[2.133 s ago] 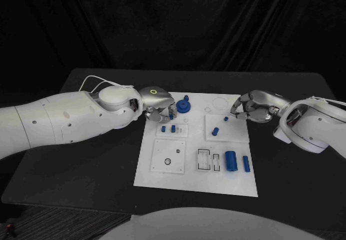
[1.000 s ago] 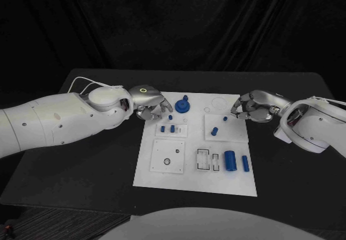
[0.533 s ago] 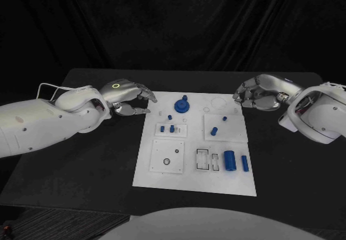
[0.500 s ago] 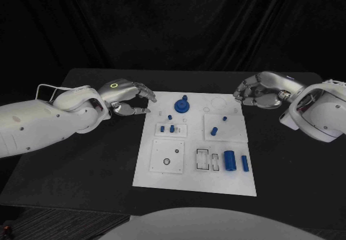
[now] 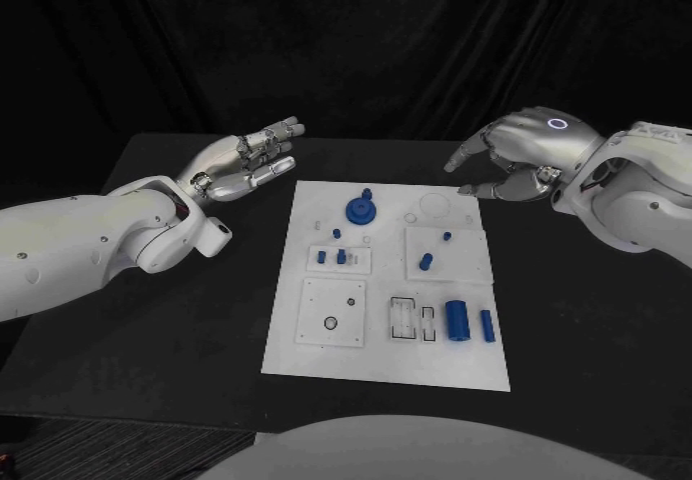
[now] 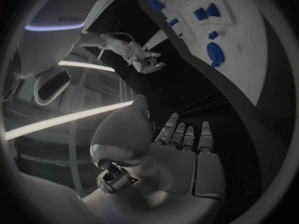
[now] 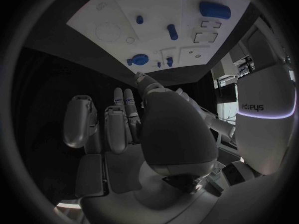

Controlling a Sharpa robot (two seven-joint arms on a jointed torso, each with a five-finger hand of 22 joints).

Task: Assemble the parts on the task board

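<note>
Now the left hand (image 5: 242, 160) hangs at upper left with fingers spread, holding nothing. At centre lies the task board (image 5: 332, 355), its blue parts (image 5: 462, 320) lying on it. At upper right, the right hand (image 5: 512, 155) hovers empty, fingers loosely curved and apart.

A black table (image 5: 159, 330) carries a white task board (image 5: 361, 350) lying flat at its middle, with small blue parts (image 5: 462, 320) resting on the board.
</note>
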